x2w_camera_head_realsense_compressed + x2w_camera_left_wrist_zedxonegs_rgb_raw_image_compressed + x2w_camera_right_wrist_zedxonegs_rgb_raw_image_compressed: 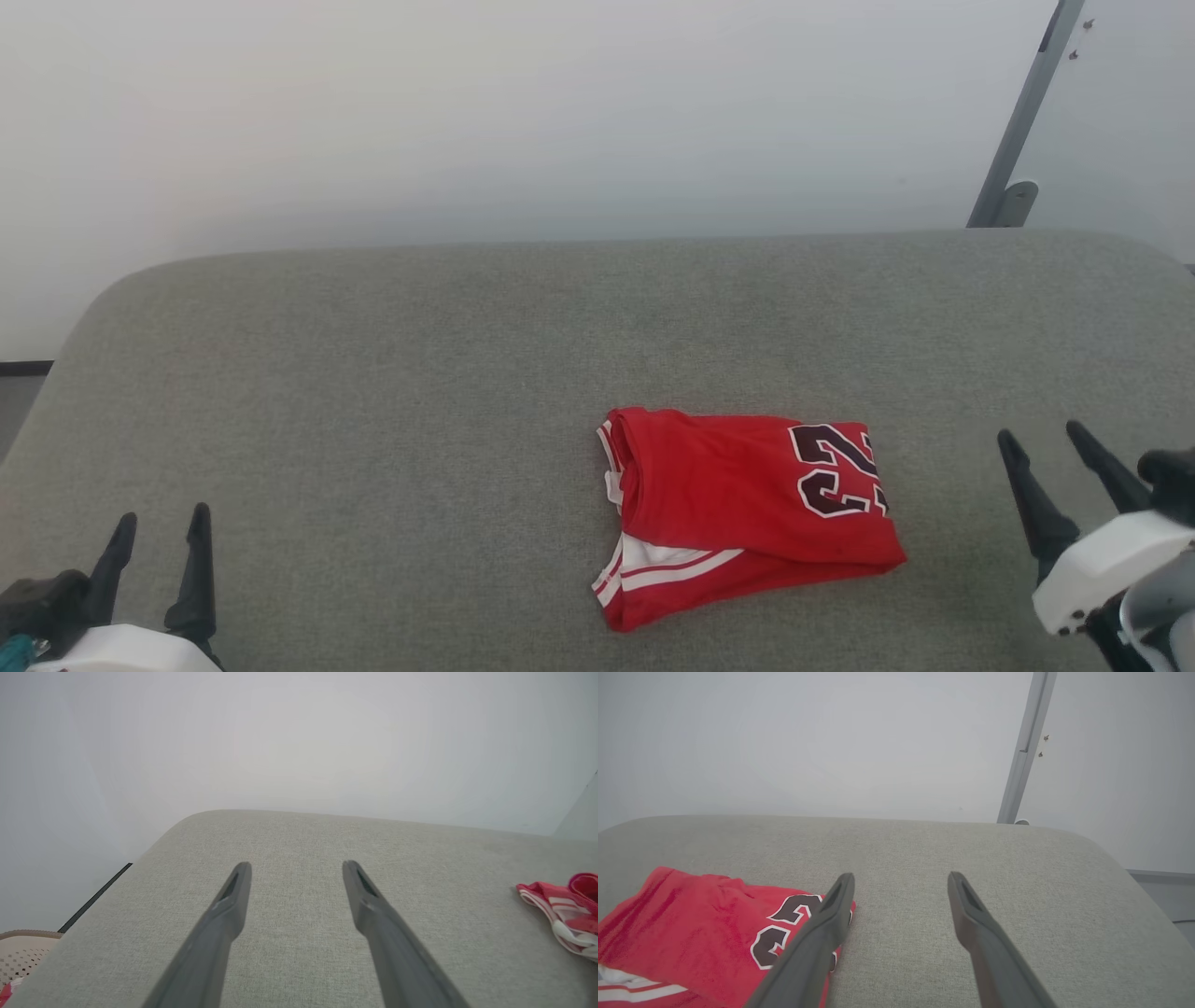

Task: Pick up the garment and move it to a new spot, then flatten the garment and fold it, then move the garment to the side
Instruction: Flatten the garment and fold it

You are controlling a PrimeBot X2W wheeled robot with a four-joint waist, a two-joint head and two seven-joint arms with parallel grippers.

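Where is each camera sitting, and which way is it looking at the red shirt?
Head view: up on the robot's head, facing forward and down at the folded garment on the grey cushion; left gripper and right gripper show at the bottom corners, both open.
Left wrist view: on the left wrist, looking along its fingers across the cushion toward the wall; garment at the right edge.
Right wrist view: on the right wrist, looking along its fingers; garment lower left.
Shared: all three show the garment and cushion.

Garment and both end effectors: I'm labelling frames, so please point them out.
garment (728, 495), head view, red folded front
left end effector (162, 513), head view, between fingertips
right end effector (1038, 429), head view, between fingertips
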